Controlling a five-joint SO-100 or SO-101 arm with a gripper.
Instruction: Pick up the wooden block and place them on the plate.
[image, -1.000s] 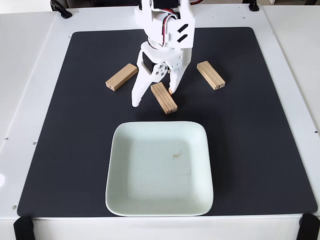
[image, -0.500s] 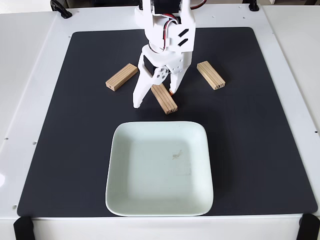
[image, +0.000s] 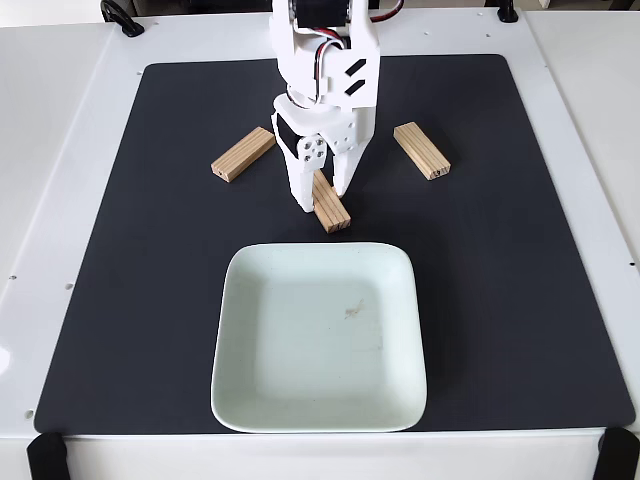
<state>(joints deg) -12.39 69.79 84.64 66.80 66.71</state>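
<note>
White plastic arm (image: 322, 70), black slanted slots, red-black-white wires, screws, tapered white fingers (image: 301, 195).

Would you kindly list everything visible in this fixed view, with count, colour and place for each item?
wooden blocks: three showing, light pine; one left of the arm, one right of it, one in the middle between the tool's fingers, all on the mat beyond the plate.
plate: one, pale mint-white, square with rounded corners; near centre of the mat, nothing on it but a small mark.
mat: one, black; covers most of the table.
table: one, white; under the mat.
black cables or clips: at the table's far corners and near corners.
arm: one, white, reaching in from the far edge.
tool: one, white, two fingers closed around the middle block.
</note>
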